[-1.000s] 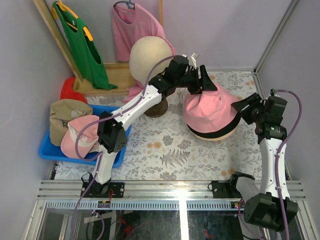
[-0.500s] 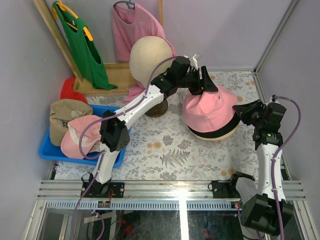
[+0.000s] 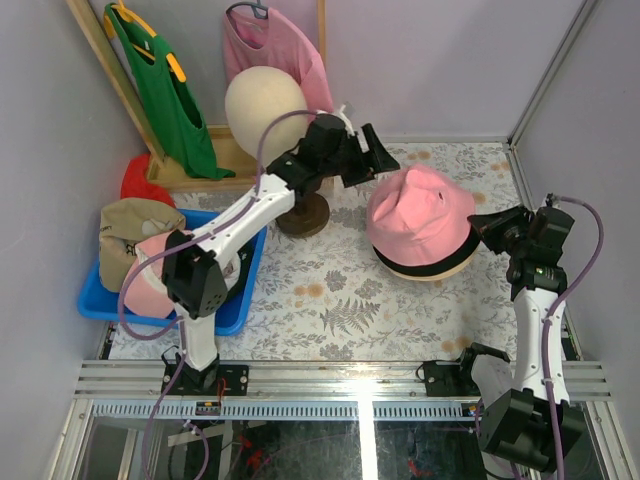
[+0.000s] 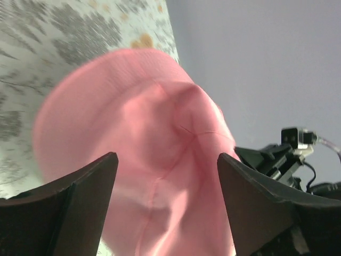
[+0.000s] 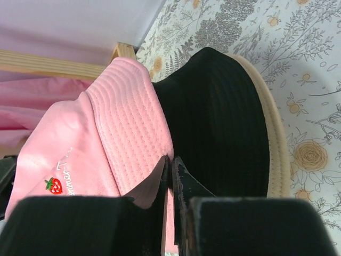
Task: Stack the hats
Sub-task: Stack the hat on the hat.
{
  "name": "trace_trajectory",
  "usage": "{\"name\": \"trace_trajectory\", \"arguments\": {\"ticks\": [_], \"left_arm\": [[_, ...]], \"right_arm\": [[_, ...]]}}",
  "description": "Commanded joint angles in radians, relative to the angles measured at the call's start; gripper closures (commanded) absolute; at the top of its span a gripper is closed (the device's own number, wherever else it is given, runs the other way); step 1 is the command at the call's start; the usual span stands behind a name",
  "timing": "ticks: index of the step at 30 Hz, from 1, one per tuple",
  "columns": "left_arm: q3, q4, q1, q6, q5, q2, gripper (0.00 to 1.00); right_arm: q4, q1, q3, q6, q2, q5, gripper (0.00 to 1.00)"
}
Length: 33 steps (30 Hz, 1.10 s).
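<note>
A pink bucket hat (image 3: 420, 212) sits on top of a dark hat with a tan rim (image 3: 428, 266) at the right of the table. My right gripper (image 3: 482, 226) is at its right edge, shut with the pink brim (image 5: 133, 133) pinched between the fingers (image 5: 171, 159). My left gripper (image 3: 385, 160) hangs open just left of and above the hat, which fills the gap between its fingers (image 4: 168, 154) without touching them. A tan cap (image 3: 125, 225) and a pink cap (image 3: 150, 285) lie in the blue bin (image 3: 100, 302), partly hidden by the left arm.
A beige mannequin head (image 3: 265, 105) stands on a dark round base (image 3: 303, 213) behind the left arm. A pink shirt (image 3: 285, 50) and a green shirt (image 3: 165, 90) hang on a wooden rack at the back. Something red (image 3: 140, 182) lies behind the bin.
My left gripper opened wider and drew back to the left off the pink bucket hat. My right gripper closed on the hat's brim. The mannequin head shifted left.
</note>
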Motion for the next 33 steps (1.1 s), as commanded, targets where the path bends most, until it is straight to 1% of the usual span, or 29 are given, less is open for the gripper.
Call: {"name": "trace_trajectory", "arguments": {"ticks": [1, 3, 6, 10, 16, 23, 33], "left_arm": [[-0.117, 0.076, 0.04, -0.035, -0.164, -0.105, 0.24], [-0.16, 0.097, 0.042, -0.036, -0.175, -0.127, 0.24], [-0.195, 0.137, 0.042, -0.039, -0.155, -0.137, 0.24], [-0.181, 0.167, 0.037, -0.04, -0.105, -0.114, 0.24], [-0.204, 0.185, 0.003, -0.033, -0.09, -0.096, 0.24], [-0.3, 0.213, -0.033, -0.054, -0.136, -0.115, 0.24], [-0.394, 0.231, -0.07, -0.09, -0.276, -0.136, 0.23]], "right_arm": [[-0.026, -0.019, 0.022, 0.022, -0.009, 0.019, 0.97], [-0.021, -0.024, 0.007, 0.035, -0.009, 0.019, 0.98], [-0.011, -0.028, -0.013, 0.046, -0.01, 0.018, 0.99], [-0.015, -0.028, -0.02, 0.049, -0.016, 0.025, 0.99], [-0.032, -0.029, -0.022, 0.047, -0.022, 0.039, 0.99], [-0.061, -0.035, -0.026, 0.032, -0.039, 0.053, 1.0], [-0.066, -0.053, -0.086, 0.023, -0.05, 0.063, 1.0]]}}
